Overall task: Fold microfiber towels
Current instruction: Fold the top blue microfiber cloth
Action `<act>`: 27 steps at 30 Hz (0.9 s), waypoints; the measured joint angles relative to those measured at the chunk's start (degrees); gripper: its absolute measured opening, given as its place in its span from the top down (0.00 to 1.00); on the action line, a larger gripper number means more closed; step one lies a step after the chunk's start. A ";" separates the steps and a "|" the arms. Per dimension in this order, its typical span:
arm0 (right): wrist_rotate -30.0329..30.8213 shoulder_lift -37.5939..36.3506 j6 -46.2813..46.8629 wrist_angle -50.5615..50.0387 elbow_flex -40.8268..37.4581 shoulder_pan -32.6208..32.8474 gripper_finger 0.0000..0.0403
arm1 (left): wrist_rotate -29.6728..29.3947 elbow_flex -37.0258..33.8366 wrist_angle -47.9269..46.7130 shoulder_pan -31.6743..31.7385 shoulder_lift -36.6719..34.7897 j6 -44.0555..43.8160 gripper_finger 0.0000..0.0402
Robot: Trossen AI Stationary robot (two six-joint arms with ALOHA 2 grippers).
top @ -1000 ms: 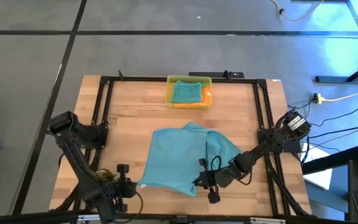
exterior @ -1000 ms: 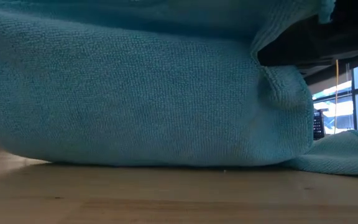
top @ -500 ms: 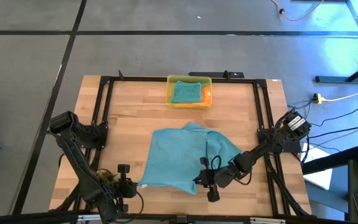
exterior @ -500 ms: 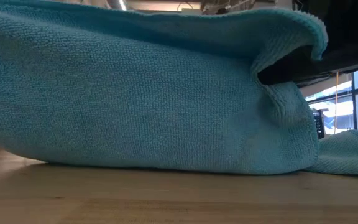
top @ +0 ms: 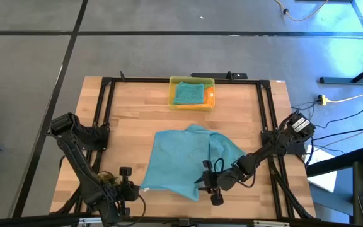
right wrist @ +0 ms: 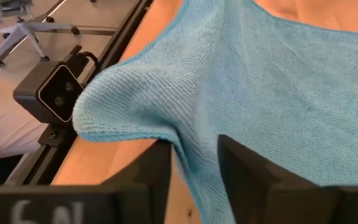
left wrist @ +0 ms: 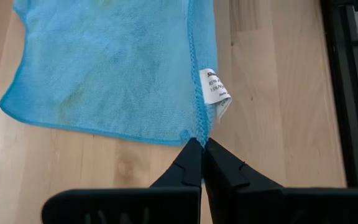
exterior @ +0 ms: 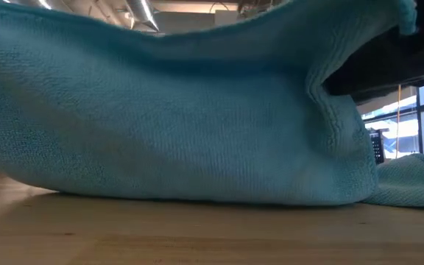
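teal towel (top: pixel 188 165) — soft looped microfiber, rumpled | right gripper (right wrist: pixel 194 163) — parted, cloth between | left gripper (left wrist: pixel 202 148) pinched closed

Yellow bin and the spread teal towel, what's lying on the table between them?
Nothing: the high view shows only bare wooden table between the yellow bin and the teal towel.

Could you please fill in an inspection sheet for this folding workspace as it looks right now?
Surface: wooden table inside a black frame.
Job's things: large teal towel spread near the front edge, one corner flopped over; folded teal towel in the yellow bin, orange showing beside it.
Clutter: small green tuft by the left arm.
Grippers: left pincer shut at the towel's tagged corner; right pincer parted around a towel fold.
Cables: yellow cable right of the table.
Surroundings: grey floor, office chair.
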 joint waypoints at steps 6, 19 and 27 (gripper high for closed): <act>-0.14 -0.11 -1.64 0.09 0.00 0.95 0.55 | 0.00 0.00 0.23 0.00 0.00 -0.05 1.00; 4.79 1.24 -4.65 1.22 0.02 8.61 0.54 | -0.66 0.00 0.25 0.00 0.00 -0.33 1.00; 8.92 10.79 -15.77 1.37 8.60 11.02 0.54 | -1.22 0.00 0.28 0.45 0.00 -0.37 1.00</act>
